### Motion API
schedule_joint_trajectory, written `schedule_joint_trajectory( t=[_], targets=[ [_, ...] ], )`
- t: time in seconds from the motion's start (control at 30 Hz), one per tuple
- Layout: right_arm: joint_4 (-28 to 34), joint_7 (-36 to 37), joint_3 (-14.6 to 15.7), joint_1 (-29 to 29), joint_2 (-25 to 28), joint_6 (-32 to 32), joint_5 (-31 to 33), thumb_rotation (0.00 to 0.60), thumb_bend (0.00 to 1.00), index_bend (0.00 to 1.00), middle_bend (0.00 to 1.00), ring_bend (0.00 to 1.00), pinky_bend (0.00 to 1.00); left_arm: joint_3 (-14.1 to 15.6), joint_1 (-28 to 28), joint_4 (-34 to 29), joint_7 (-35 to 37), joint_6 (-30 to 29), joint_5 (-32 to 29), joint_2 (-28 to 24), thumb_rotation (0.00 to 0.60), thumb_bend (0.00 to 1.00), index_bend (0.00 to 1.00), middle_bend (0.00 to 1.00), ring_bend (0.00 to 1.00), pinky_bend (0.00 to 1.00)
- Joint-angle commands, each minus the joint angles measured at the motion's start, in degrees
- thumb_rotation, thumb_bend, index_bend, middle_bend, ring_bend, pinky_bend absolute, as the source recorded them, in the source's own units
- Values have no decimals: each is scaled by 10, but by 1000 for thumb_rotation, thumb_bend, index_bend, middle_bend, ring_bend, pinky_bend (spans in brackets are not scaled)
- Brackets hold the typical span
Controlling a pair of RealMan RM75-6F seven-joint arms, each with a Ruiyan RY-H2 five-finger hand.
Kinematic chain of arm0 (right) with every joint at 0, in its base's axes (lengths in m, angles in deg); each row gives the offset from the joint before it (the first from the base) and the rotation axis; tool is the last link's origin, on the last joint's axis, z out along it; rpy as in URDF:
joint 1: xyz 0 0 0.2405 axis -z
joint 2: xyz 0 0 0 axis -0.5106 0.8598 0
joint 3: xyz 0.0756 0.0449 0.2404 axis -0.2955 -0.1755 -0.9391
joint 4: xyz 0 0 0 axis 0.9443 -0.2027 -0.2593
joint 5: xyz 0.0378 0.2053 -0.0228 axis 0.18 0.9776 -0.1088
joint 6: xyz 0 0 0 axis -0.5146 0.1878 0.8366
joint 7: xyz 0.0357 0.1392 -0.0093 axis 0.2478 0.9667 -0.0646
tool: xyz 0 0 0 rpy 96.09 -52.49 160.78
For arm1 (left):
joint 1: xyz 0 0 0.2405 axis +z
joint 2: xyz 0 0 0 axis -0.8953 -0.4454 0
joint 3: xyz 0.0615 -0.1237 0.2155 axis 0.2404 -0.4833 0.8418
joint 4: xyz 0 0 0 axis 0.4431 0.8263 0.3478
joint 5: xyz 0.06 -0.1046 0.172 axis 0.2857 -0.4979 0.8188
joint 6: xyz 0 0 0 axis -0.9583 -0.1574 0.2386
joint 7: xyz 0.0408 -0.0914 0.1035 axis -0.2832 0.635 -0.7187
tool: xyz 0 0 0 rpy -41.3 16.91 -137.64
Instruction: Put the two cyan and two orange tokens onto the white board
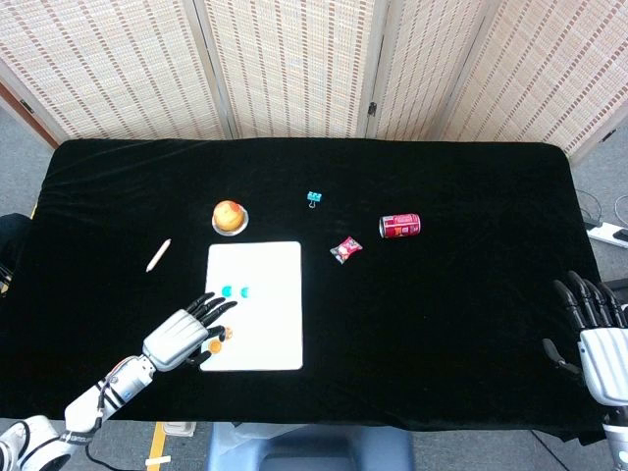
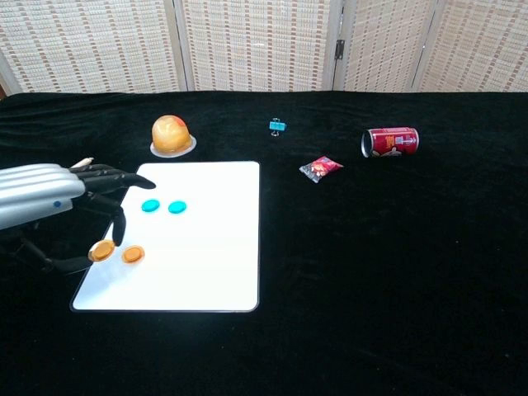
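The white board point(image 1: 275, 294) point(image 2: 214, 247) lies left of the table's centre. Two cyan tokens point(image 1: 235, 291) point(image 2: 163, 206) sit side by side on its upper left part. One orange token point(image 2: 133, 254) point(image 1: 226, 333) lies on the board below them. My left hand point(image 1: 186, 337) point(image 2: 49, 202) reaches over the board's left edge and pinches a second orange token point(image 2: 102, 251) point(image 1: 213, 345) between thumb and a finger, just left of the first. My right hand point(image 1: 597, 334) hovers at the table's far right edge, fingers spread, holding nothing.
An apple on a small dish point(image 1: 229, 216) point(image 2: 172, 134) stands just behind the board. A pale stick point(image 1: 158, 254) lies to the left, a cyan binder clip point(image 1: 314, 198) point(image 2: 275, 125), a snack packet point(image 1: 345, 249) point(image 2: 322, 168) and a red can point(image 1: 399, 226) point(image 2: 390, 141) to the right.
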Motion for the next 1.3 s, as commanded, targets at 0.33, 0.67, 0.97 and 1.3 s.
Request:
schedule_joint_trajectory(
  t=[0.33, 0.67, 0.97, 1.3],
  targets=[
    [-7, 7, -1, -1, -2, -5, 7, 600, 357, 0, 32, 30, 35, -46, -64, -6, -32, 98, -70, 52, 600, 431, 482, 71, 0, 0],
    [-10, 10, -1, 2, -1, -4, 9, 600, 357, 0, 32, 32, 35, -59, -76, 19, -68, 135, -129, 75, 600, 431, 473, 71, 0, 0],
    [-9, 9, -1, 4, -1, -2, 10, 600, 358, 0, 32, 31, 35, -52, -78, 21, -66, 133, -133, 79, 600, 431, 469, 71, 0, 0],
    [-10, 9, -1, 4, -1, -3, 12, 600, 357, 0, 32, 31, 35, -48, -82, 21, -72, 137, -142, 81, 600, 431, 405, 71, 0, 0]
  ],
)
